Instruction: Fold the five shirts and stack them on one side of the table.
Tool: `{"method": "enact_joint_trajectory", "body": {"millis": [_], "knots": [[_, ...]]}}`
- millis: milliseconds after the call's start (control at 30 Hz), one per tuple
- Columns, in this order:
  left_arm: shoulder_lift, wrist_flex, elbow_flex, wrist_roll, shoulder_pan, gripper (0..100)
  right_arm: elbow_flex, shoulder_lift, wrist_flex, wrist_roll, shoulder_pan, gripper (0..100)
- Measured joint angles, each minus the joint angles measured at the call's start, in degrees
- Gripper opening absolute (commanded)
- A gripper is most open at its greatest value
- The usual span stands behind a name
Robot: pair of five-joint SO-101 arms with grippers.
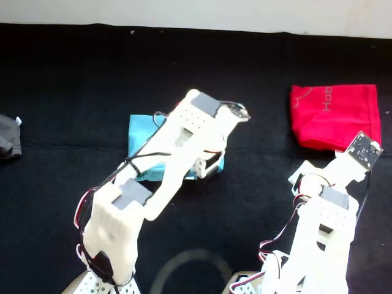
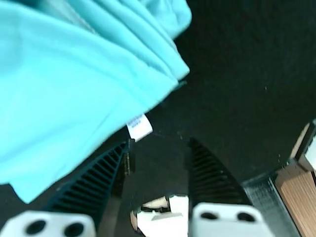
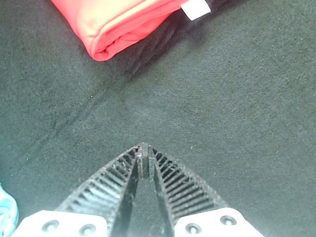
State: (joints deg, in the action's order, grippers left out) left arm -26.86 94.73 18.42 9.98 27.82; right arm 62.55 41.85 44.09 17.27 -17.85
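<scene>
Turquoise shirt [image 2: 74, 89] just beside left end effector [image 2: 161, 143], jaws parted, possibly touching

The black worktop [image 1: 73, 92] carries a folded red shirt [image 1: 334, 116] toward one side, a turquoise shirt [image 1: 142, 138] near the middle, and a dark grey garment [image 1: 8, 138] at the opposite edge.
</scene>
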Motion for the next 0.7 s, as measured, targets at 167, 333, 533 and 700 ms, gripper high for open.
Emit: {"method": "enact_joint_trajectory", "body": {"millis": [167, 333, 533, 700], "knots": [[0.00, -3.96, -0.53, 0.00, 0.00, 19, 0.00, 0.00, 0.00, 0.00, 0.00, 1.4], [0.00, -6.68, -0.53, 0.00, -1.05, 19, 0.00, 0.00, 0.00, 0.00, 0.00, 1.4], [0.00, -8.70, -0.53, 0.00, -4.48, 19, 0.00, 0.00, 0.00, 0.00, 0.00, 1.4], [-0.09, -9.14, -0.53, 0.00, -7.12, 19, 0.00, 0.00, 0.00, 0.00, 0.00, 1.4]]}}
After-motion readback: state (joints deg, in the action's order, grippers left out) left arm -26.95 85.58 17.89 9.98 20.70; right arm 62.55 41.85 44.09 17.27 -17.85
